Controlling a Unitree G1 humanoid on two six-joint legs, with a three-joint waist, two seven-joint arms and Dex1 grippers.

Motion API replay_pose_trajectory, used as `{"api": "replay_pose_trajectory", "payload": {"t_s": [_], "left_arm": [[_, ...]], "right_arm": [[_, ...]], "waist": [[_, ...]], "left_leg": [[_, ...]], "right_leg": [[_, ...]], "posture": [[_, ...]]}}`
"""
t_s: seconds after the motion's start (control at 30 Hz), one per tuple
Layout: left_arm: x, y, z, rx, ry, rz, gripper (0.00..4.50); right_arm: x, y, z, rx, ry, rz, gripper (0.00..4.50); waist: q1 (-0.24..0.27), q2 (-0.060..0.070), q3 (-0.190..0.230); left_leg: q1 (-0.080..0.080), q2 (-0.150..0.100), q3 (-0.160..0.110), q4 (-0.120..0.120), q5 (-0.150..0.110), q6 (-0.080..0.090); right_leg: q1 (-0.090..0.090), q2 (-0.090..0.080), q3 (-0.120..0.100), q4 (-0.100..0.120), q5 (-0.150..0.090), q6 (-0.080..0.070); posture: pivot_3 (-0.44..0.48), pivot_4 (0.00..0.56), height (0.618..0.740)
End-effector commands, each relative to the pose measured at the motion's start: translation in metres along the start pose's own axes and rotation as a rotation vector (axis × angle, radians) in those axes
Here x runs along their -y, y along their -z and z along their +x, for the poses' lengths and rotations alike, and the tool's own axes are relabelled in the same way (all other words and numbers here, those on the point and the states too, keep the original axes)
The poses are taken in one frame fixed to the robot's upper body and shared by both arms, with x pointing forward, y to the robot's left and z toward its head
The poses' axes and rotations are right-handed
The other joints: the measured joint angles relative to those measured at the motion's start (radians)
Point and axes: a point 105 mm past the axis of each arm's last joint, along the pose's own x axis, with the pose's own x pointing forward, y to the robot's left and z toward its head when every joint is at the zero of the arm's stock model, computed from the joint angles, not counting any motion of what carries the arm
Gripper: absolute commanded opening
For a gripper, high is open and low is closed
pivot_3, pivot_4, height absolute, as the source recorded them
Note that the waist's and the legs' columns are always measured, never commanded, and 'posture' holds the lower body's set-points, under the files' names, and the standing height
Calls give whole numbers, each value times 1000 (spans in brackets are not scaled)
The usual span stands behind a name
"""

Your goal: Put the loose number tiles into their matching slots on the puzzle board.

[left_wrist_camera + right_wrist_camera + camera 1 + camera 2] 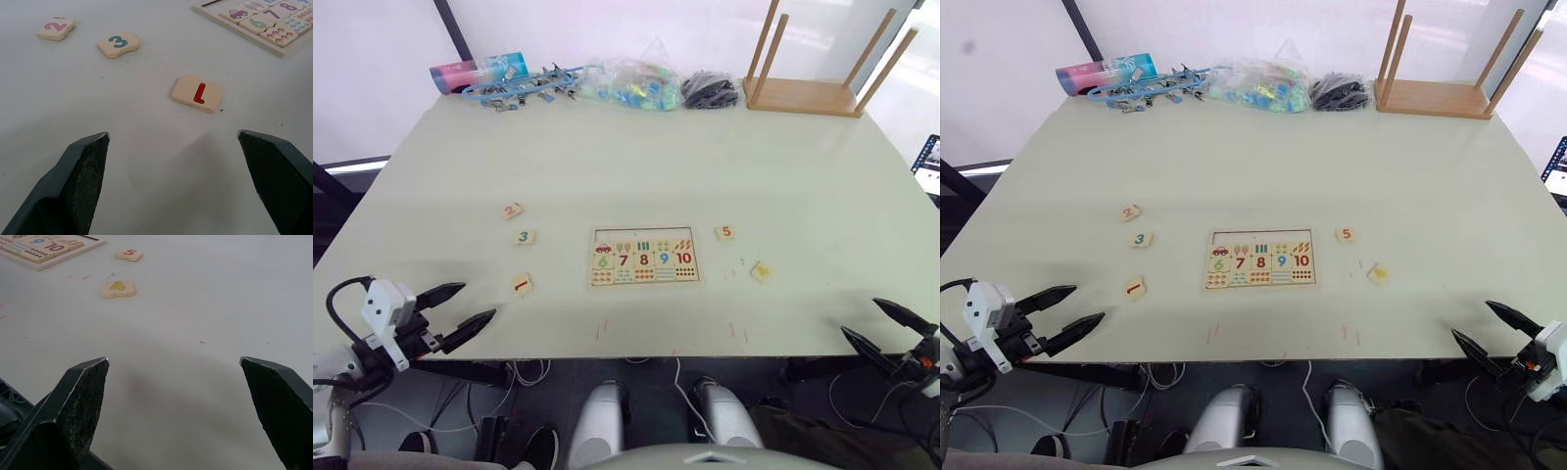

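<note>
table (636, 166): pale top, clutter along the far edge
puzzle board (643, 257): dead centre, top row of slots empty
tiles: 1 (521, 284), 2 (512, 210), 3 (524, 236) at 9 o'clock of it; 5 (725, 232), 4 (761, 271) at 3
my grippers: left (456, 309), right (889, 325), both spread wide, holding nothing
progress: zero placed, all five to go

puzzle board (644, 257) mid-table, tiles 1 (521, 284), 2 (512, 210), 3 (524, 236) left, 4 (761, 271), 5 (725, 232) right

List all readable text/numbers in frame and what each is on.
"1": red, tile
"2": pink, tile
"3": green, tile
"4": yellow, tile
"5": red, tile
"6 7 8 9 10": puzzle board
Pink-blue tube print: too small to read.
</note>
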Motion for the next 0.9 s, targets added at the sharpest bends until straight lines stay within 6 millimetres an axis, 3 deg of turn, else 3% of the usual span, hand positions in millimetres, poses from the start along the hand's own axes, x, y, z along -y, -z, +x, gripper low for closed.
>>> {"api": "replay_pose_trajectory", "payload": {"t_s": [0.03, 0.53, 0.9], "left_arm": [[-3, -3, -1, 4, 0, 25, 4448], [-10, -8, 3, 29, 33, 49, 4448], [-3, -33, 16, 20, 216, 122, 4448]], "right_arm": [[4, -13, -1, 39, 7, -49, 4500], [-3, -24, 9, 75, -32, -63, 4500], [-36, -38, 20, 133, -257, -4, 4500]], "waist": [[0, 1, 0], [5, 2, -2], [11, 3, -2]], "left_leg": [[0, 0, 0, 0, 0, 0], [-2, 0, -1, 3, 0, 0], [-2, 0, -2, 4, 0, 0]], "right_leg": [[0, 0, 0, 0, 0, 0], [0, 1, 0, 1, 0, 0], [0, 2, 0, 1, 2, -2]], "posture": [[0, 150, 740], [0, 150, 740], [0, 150, 740]]}}
